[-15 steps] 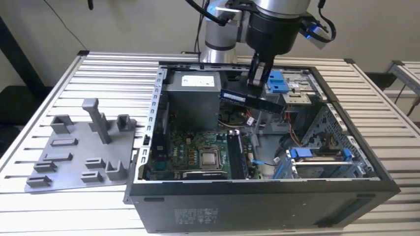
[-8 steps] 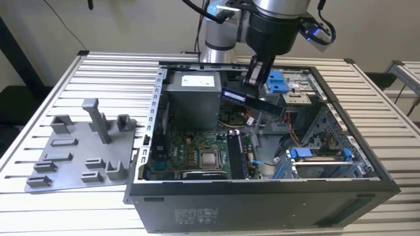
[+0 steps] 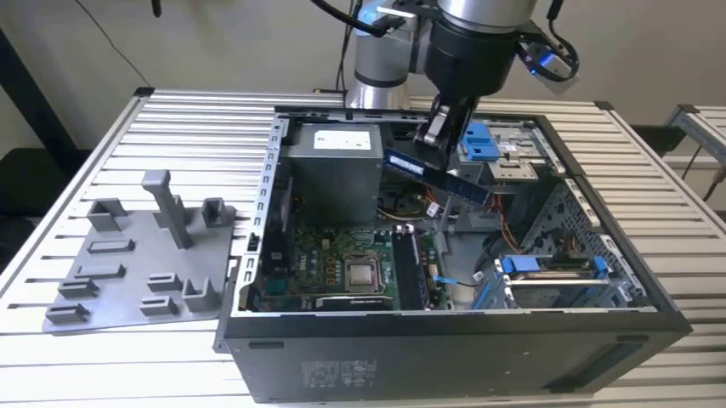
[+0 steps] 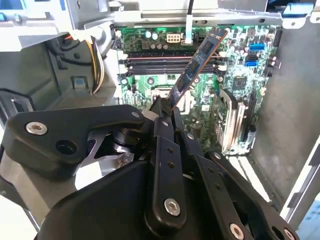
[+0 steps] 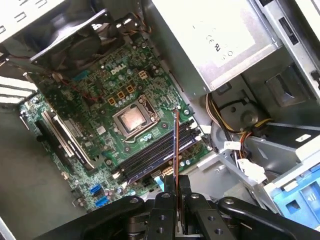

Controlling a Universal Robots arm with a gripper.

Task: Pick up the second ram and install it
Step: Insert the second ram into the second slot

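While the open PC case point(image 3: 454, 327) takes the nearest part of the exterior view, a grey holder tray point(image 3: 136, 272) lies flat on the slatted table point(image 3: 170, 119) just beside it, on the exterior view's left. Inside the case, the green motherboard point(image 3: 329, 263) sits on the floor. The CPU socket point(image 3: 363, 274) shows a metal square, and the long black memory slots point(image 3: 411, 263) run just beside it toward the exterior view's right. Higher and further back is the second ram point(image 3: 437, 177). It's in the air and tilted, low end toward the exterior view's right, apart from the slots, near the grey power supply point(image 3: 335, 166). The gripper point(image 3: 443, 140) comes down on it from above, jaws drawn in tight and clamping the stick. In the second wrist view the fingers point(image 4: 164, 150) pinch the stick at its near end, and the board angles away over the motherboard. In the first wrist view it reads edge-on, a thin line crossing in front of the slots. Farthest back, the arm point(image 3: 477, 42) rises out of frame.
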